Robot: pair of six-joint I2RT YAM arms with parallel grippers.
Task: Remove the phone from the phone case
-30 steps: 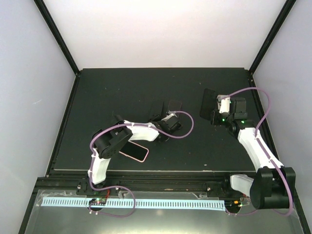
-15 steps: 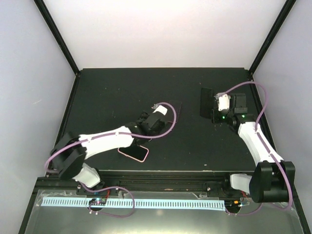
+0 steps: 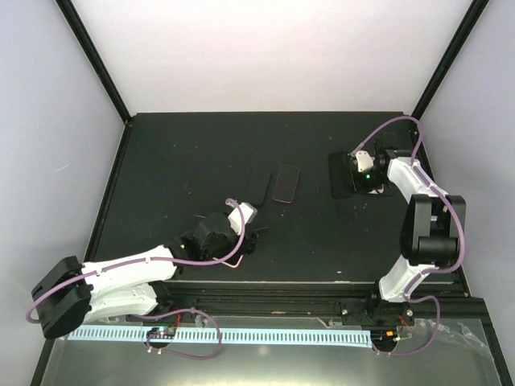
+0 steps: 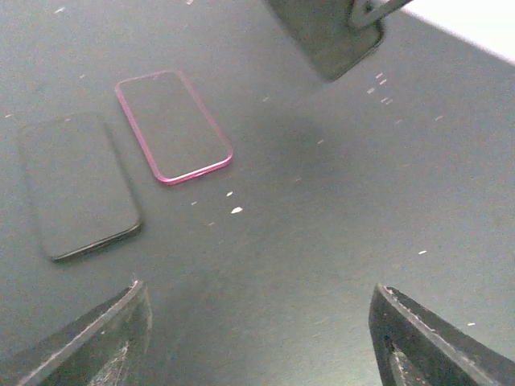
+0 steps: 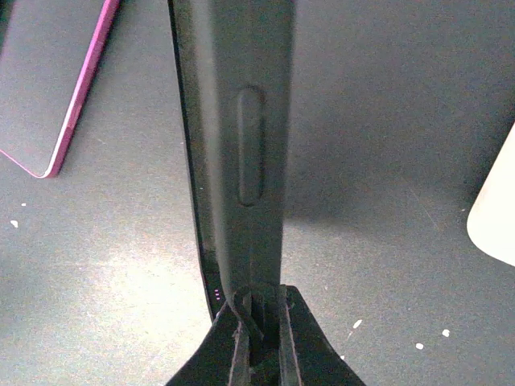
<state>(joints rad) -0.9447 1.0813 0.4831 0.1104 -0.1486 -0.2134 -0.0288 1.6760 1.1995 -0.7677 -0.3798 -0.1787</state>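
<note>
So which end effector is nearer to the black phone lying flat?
Left. The left end effector is just near-side of the black phone; the right end effector grips a black case farther right.

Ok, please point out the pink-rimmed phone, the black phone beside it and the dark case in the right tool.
pink-rimmed phone point(image 4: 173, 126): left wrist view, middle of its screen.
black phone point(image 4: 78, 186): left wrist view, middle of its face.
dark case point(image 5: 251, 145): right wrist view, on its side button.

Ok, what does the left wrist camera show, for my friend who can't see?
A black phone and a pink-edged phone lie flat, side by side, on a dark table. The left gripper, open and empty, shows at the bottom corners.
</note>
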